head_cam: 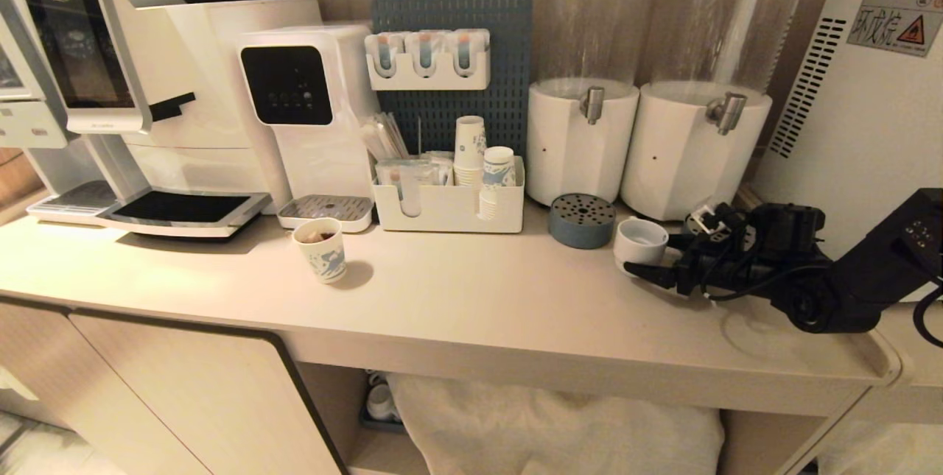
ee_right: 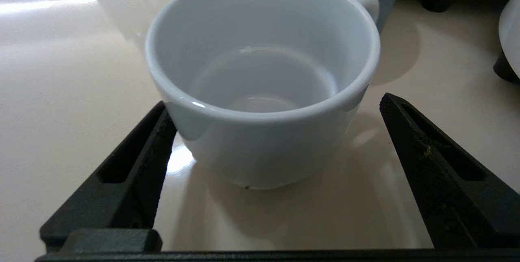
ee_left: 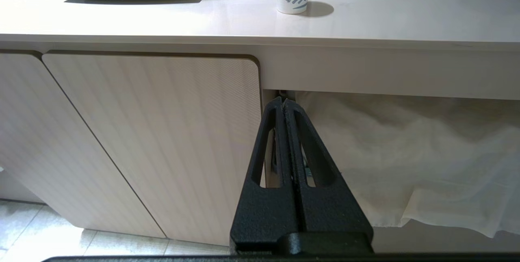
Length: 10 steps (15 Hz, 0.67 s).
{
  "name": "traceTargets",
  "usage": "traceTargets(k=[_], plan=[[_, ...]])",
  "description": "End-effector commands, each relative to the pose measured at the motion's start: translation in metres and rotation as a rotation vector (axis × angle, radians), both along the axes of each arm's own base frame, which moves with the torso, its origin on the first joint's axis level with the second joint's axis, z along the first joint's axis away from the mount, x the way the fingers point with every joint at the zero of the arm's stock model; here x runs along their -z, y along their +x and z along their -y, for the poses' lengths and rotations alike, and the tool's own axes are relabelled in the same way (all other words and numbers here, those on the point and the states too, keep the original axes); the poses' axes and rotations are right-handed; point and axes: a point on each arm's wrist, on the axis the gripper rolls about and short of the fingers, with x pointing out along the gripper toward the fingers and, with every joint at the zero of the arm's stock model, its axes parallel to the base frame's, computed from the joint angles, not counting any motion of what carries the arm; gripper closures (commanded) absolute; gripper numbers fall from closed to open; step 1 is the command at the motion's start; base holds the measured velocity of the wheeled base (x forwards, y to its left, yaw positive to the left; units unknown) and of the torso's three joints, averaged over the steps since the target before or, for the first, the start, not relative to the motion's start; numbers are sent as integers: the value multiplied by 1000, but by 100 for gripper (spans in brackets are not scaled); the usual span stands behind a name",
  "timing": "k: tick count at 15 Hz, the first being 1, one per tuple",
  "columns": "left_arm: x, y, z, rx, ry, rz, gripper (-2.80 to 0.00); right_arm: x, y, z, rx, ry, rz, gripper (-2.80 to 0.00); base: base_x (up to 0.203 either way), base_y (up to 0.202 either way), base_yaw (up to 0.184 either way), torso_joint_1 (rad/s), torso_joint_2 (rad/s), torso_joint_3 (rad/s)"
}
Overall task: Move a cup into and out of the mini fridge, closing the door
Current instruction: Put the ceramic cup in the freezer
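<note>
Cup [head_cam: 639, 241] standing upright at right of centre in the head view, mouth facing up, axis vertical, handle turned toward the blue perforated coaster [head_cam: 582, 219] just behind. Right gripper [head_cam: 648, 258] reaching in level from the right, jaws spread wide either side of the cup, gripping nothing yet. Grasp step, apparently; next needing a squeeze, then a lift toward the mini fridge [head_cam: 862, 107] at the right edge. Left gripper [ee_left: 285, 105] hanging pinched together below the counter [head_cam: 457, 298].

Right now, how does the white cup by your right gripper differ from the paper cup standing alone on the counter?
The cup is squat, plain white ceramic with a handle; the paper cup is taller, blue-printed, without one. The cup is empty; the paper cup holds something dark. The open right gripper flanks only the cup. Both stand upright on the counter.
</note>
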Motion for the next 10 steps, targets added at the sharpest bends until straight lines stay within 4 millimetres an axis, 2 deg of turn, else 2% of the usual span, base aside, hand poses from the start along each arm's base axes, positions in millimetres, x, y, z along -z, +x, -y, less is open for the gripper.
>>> traceTargets(k=[1,10], plan=[[0,0,0,0,0,-3,0,3,3,-2,-8,0,5,-280,0,0,0,0,0,0],[0,0,0,2,0,-1,0,-2,6,-10,-10,-8,5,-280,0,0,0,0,0,0]])
